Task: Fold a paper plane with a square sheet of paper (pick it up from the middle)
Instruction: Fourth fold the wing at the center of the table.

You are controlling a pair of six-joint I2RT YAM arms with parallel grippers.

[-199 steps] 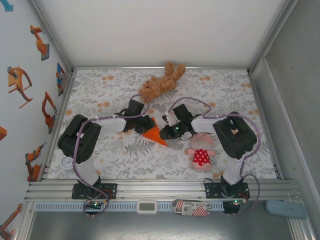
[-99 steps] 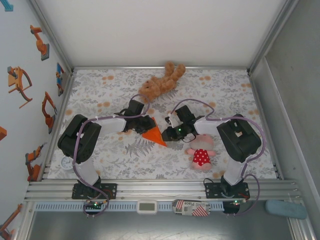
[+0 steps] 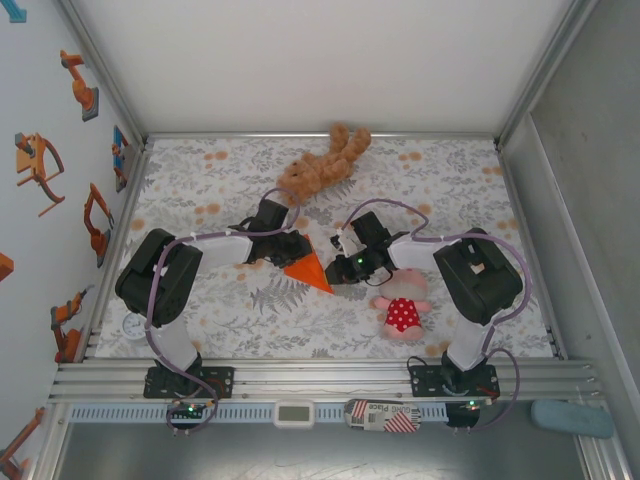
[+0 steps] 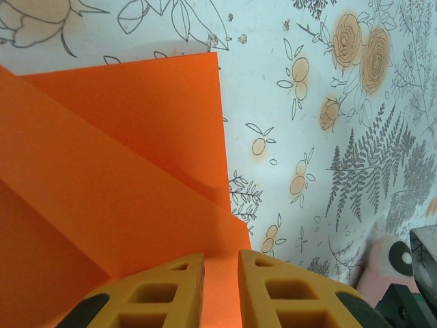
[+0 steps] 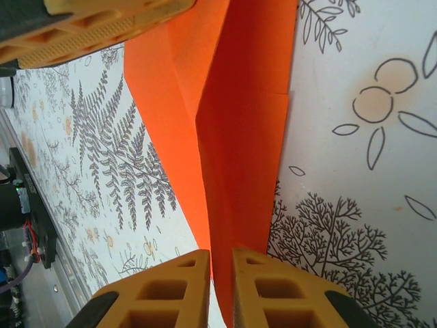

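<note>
The orange sheet of paper lies mid-table, folded into a pointed wedge with its tip toward the near edge. Overlapping folded layers show in the left wrist view. My left gripper is at the paper's far-left edge. Its yellow fingers stand a narrow slit apart, with orange paper in the slit. My right gripper meets the paper from the right. A raised crease of the paper runs straight in between its nearly closed fingers.
A brown plush bear lies behind the paper at the back. A pink doll in a red dress lies just right of the right gripper. The floral cloth covers the table, and side walls close it in.
The right jaws have narrowed onto the raised crease, and the right arm's elbow has shifted slightly right. The left arm and the paper have barely moved.
</note>
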